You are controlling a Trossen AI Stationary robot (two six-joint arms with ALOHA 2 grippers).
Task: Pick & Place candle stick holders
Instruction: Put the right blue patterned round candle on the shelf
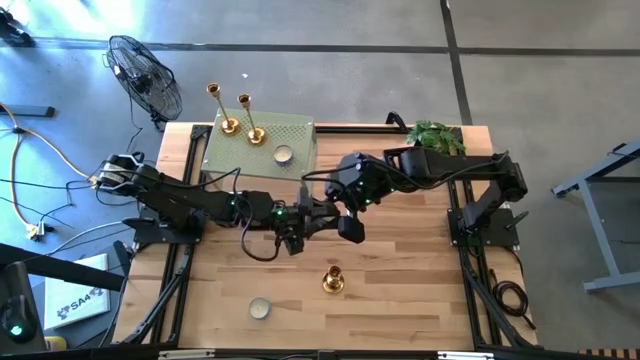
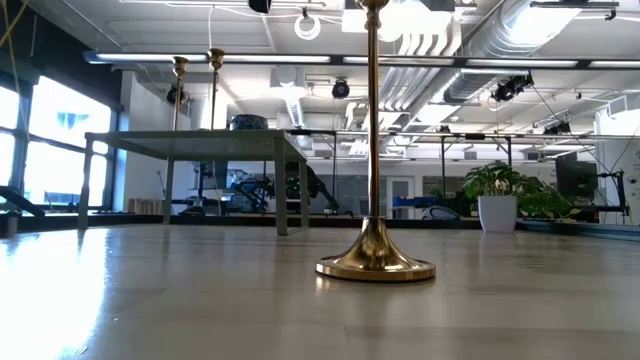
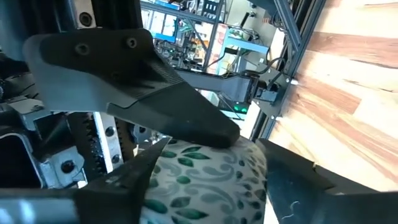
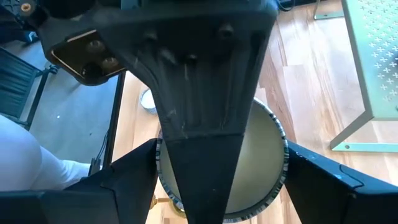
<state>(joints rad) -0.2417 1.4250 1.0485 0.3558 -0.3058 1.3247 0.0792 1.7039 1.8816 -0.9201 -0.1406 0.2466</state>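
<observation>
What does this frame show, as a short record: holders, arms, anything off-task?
holders on raised green shelf: two candle stick holders, upright
holder on table: one candle stick holder, upright, untouched
right end effector: mid-table, closed on a leaf-patterned cup
left end effector: at the same cup, grip unclear
off-task: both arms are busy with the cup, not a holder
</observation>
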